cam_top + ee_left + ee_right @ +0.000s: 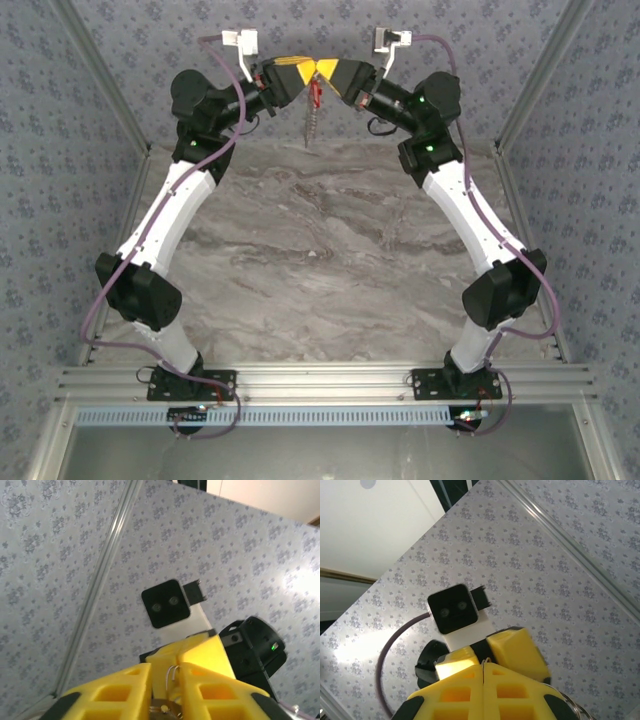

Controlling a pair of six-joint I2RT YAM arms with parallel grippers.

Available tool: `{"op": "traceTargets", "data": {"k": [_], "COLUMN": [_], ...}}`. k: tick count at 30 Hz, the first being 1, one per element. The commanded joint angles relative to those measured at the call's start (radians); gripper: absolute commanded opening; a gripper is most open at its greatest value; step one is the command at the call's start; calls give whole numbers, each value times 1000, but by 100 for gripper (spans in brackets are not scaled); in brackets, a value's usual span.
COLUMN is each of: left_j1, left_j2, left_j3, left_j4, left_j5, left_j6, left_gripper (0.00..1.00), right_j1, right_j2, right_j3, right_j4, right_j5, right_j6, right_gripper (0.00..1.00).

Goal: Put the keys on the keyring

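Above the far edge of the marble table [320, 250], the keyring [172, 672] shows as a thin pale loop between the parted fingers of the left gripper [298, 70], the right gripper [332, 70] is pressed shut tip to tip against it, its hold hidden, and the red key [316, 95] is seen hanging just below, so threading is judged unfinished.

red-headed keys [316, 98] dangling mid-air, thin pale keyring [172, 673] upright
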Motion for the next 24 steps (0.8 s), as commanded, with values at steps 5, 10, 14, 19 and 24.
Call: {"op": "traceTargets", "data": {"k": [5,10,14,19,24], "left_j1": [32,37,37,37,37], "left_j2": [-37,-33,-21,6,31], "left_j3": [45,69,116,176,223], "left_j4": [-85,-159,-230,-320,-378], "left_j5": [24,62,101,159,200], "left_j6": [81,126,167,201,215], "left_gripper": [41,44,45,45,45], "right_j1": [-77,-111,-126,-128,-126], "right_j2": [-29,-27,-22,-10,-12], "right_j3": [-12,30,89,186,216], "right_j4": [-26,-140,-329,-560,-602], "right_j5": [-88,-180,-242,-290,-303], "right_j6": [-51,-144,-289,-473,-509], "right_gripper": [0,0,0,0,0]}}
